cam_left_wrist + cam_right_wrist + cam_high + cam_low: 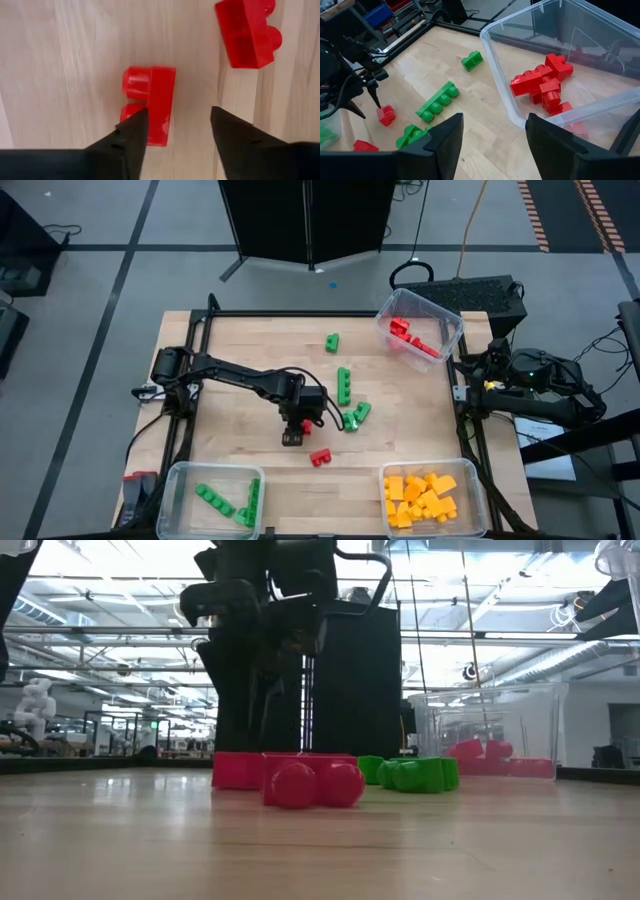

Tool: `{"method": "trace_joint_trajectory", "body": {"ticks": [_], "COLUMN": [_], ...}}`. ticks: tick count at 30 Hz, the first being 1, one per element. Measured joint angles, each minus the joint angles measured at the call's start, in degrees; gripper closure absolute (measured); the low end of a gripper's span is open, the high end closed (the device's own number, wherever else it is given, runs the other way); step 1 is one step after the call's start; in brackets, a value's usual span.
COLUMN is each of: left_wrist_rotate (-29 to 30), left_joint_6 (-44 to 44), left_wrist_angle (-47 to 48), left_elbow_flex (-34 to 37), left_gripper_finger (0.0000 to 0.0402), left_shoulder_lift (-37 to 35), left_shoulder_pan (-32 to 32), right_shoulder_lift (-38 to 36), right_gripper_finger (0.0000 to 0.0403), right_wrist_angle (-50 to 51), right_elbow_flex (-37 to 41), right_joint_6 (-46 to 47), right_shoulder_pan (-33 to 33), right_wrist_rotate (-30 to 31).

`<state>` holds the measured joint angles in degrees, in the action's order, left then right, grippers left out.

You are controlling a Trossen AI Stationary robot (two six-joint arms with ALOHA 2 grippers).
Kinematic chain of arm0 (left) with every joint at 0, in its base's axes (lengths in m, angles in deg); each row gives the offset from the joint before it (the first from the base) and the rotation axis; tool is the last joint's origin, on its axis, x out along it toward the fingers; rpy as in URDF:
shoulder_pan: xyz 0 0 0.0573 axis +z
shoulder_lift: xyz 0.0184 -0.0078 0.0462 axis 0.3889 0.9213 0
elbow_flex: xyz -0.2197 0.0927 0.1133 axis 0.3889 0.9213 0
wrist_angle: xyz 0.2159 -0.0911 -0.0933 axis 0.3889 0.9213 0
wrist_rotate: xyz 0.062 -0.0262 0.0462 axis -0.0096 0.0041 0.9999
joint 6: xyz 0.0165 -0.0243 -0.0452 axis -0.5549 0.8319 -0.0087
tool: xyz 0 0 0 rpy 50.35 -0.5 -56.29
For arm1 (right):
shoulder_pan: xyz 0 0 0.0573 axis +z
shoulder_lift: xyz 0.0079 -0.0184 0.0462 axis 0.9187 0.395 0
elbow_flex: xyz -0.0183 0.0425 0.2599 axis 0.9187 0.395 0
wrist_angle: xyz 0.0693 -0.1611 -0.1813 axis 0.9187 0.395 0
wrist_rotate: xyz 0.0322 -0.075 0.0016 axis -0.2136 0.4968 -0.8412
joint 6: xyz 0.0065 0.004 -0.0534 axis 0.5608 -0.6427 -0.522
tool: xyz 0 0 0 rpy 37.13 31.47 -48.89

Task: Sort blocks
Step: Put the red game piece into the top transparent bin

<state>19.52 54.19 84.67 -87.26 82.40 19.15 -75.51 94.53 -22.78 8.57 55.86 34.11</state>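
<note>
My left gripper (291, 432) points down at the middle of the table, open, just above a red block (150, 102) that lies on the wood on its side. One finger (131, 137) overlaps the block's edge; the other stands clear of it. A second red block (320, 458) lies a little nearer the front edge. Several green blocks (344, 385) lie loose to the right of the gripper. My right gripper (492, 145) waits open at the table's right edge, beside the bin with red blocks (542, 82). My left gripper comes from above, pointing down, with one fingertip (377, 102) right at the red block's studded side (134, 85). Whether it touches the block I cannot tell. The block rests on the table.
A clear bin (447, 320) with red blocks stands at the far right. A bin (180, 480) with green blocks sits at the near left, and a bin (470, 480) with yellow-orange blocks at the near right. Bare wood lies at the far left.
</note>
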Motion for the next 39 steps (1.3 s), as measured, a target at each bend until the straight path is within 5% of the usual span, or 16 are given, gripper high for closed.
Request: {"method": "trace_joint_trajectory", "body": {"ticks": [10,22,27,36,39], "left_wrist_rotate": [2.87,6.4,9.31,9.93,10.54], "left_joint_6": [-0.05,0.39,1.55,1.34,2.56], "left_wrist_angle": [-1.86,-2.38,-3.46,-4.0,-4.18], "left_elbow_flex": [0.61,1.01,1.16,0.09,0.11], "left_gripper_finger": [0.0091,0.0073,0.0121,0.0305,0.0308], "left_shoulder_lift": [0.38,9.15,9.58,9.25,8.53], "left_shoulder_pan": [0.35,-0.15,-0.22,-0.09,-0.11], "right_shoulder_lift": [0.0,-0.02,-0.02,-0.02,-0.02], "right_gripper_finger": [0.0195,0.0195,0.0195,0.0195,0.0195], "right_wrist_angle": [0.0,0.29,0.52,1.48,1.79], "right_elbow_flex": [0.0,-0.02,-0.02,-0.02,-0.02], "right_joint_6": [-0.6,-0.96,-0.85,-1.03,-0.85], "right_shoulder_pan": [0.0,0.0,-0.01,-0.01,-0.02], "right_wrist_rotate": [-0.02,-1.36,-1.38,-1.18,-1.13]}}
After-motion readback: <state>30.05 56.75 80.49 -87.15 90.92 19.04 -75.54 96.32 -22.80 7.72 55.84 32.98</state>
